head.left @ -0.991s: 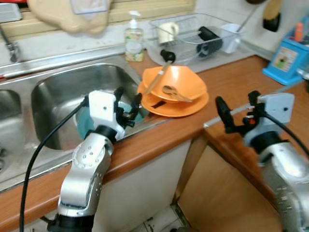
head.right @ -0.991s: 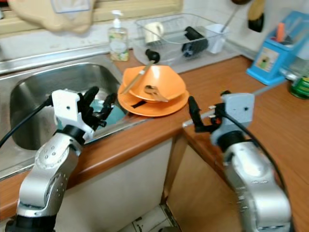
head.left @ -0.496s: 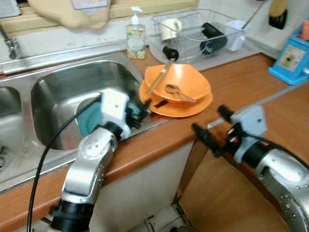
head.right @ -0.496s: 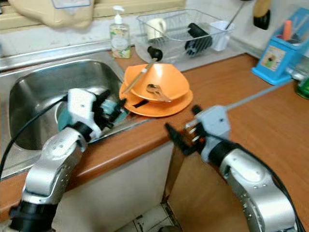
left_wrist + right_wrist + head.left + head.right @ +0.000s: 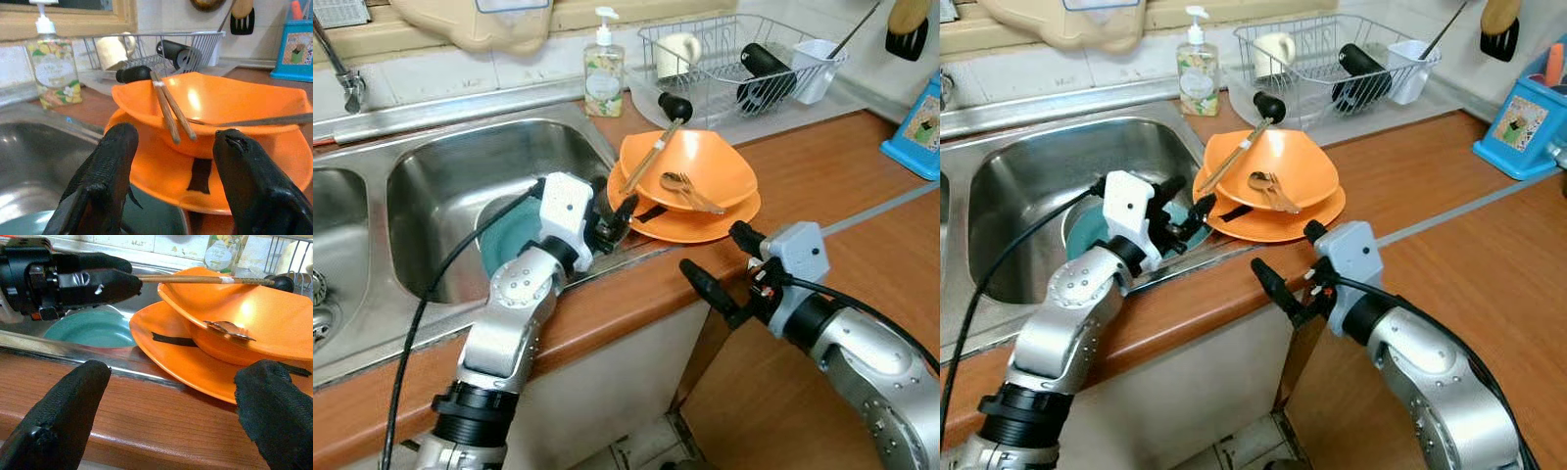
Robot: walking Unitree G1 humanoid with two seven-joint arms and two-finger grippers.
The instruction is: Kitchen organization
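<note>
Both arms reach toward the orange dish stack, jaws spread, nothing held.
Right gripper [image 5: 713,262] hangs off the wooden tabletop [image 5: 822,186] edge; left gripper [image 5: 612,208] sits at the sink [image 5: 440,176] rim, just beside orange bowl [image 5: 700,166] on plate [image 5: 705,217]; chopsticks [image 5: 648,164], spoon [image 5: 683,188] in bowl; rack [image 5: 744,59] behind.

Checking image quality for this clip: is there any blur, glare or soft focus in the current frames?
Both eye views are sharp, with no motion smear; the steel sink shows soft reflections. In the left wrist view the orange bowl carries a bright glare patch, and the near fingers are soft. In the right wrist view the bowl has similar glare, the fingertips are blurred, and the background looks washed out.
</note>
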